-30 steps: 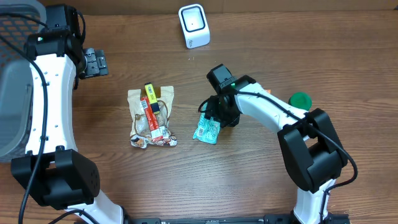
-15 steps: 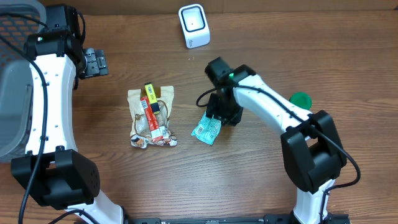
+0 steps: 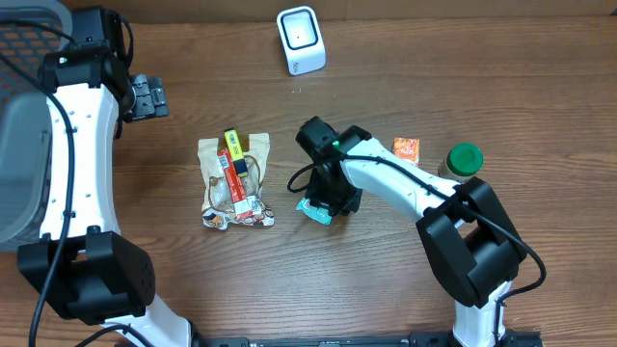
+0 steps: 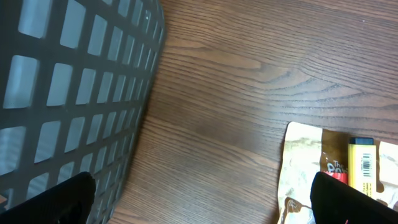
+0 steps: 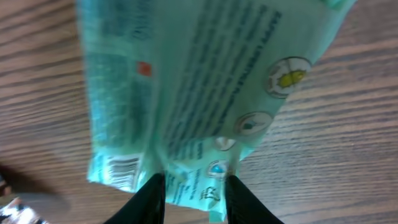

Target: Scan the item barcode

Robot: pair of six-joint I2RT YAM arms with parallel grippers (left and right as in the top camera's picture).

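A teal packet (image 3: pixel 313 208) lies flat on the wooden table right of centre. My right gripper (image 3: pixel 333 196) is down on it. In the right wrist view the packet (image 5: pixel 199 93) fills the frame, with a barcode (image 5: pixel 121 169) on its lower left corner. The right gripper (image 5: pixel 194 198) has its two dark fingers closed in on a fold at the packet's near edge. The white scanner (image 3: pixel 301 39) stands at the back of the table. My left gripper (image 3: pixel 147 96) hangs open at the far left, over bare wood beside the basket, with nothing between its fingers (image 4: pixel 354 199).
A pile of snack bags (image 3: pixel 234 188) with a yellow item (image 3: pixel 232 145) on top lies left of the packet. An orange packet (image 3: pixel 406 149) and a green-capped bottle (image 3: pixel 464 157) sit to the right. A grey mesh basket (image 4: pixel 62 93) stands at the left edge.
My right gripper has shifted towards me over the teal packet and its jaws have narrowed onto it. The orange packet has come into view. The left arm has not moved.
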